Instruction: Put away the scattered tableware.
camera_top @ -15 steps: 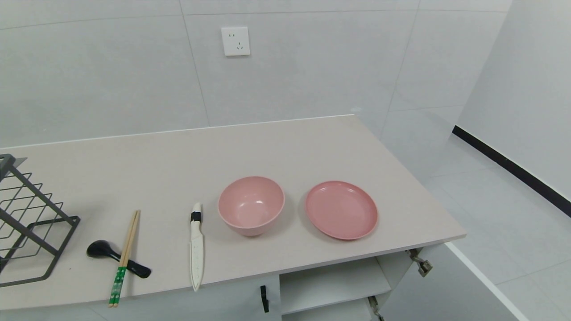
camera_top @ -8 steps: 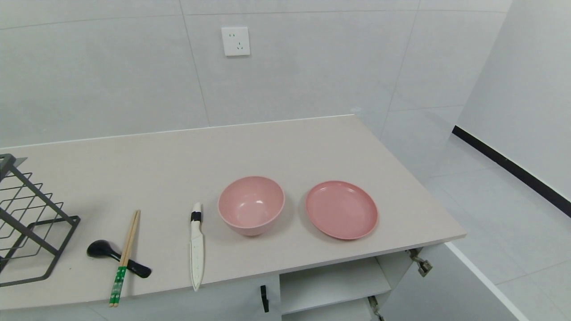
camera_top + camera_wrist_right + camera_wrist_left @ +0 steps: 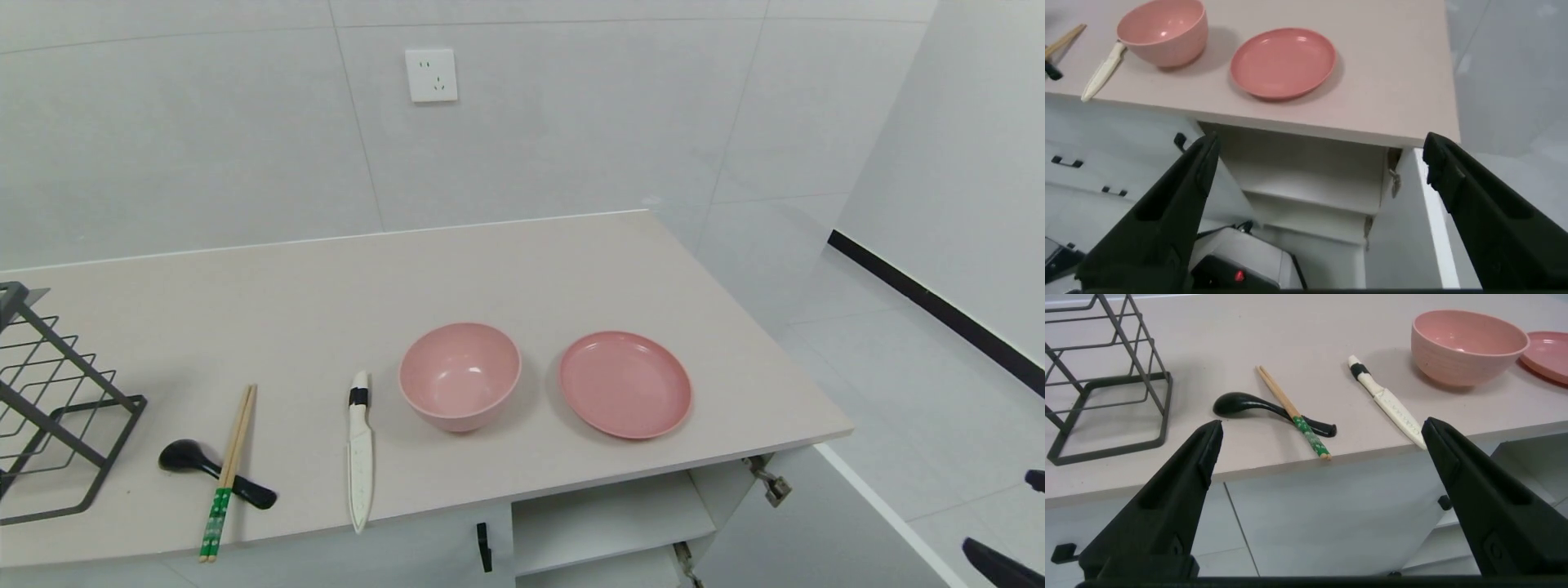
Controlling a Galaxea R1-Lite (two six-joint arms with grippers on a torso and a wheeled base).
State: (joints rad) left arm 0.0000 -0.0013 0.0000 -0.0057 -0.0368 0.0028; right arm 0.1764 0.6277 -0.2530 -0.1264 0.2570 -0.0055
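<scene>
Left hand [image 3: 1323,431] and right hand [image 3: 1319,143] both agape, empty, short of the desk [image 3: 531,269]. Bowl [image 3: 460,376] beside plate [image 3: 624,384]; chopsticks [image 3: 229,465] lie across spoon [image 3: 184,455].

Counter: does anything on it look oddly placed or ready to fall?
Yes. The white knife lies with its tip poking past the front edge of the counter, so a nudge might tip it off. The chopsticks rest across the handle of the black spoon, green ends at the edge. Nothing looks spilled or broken.
</scene>
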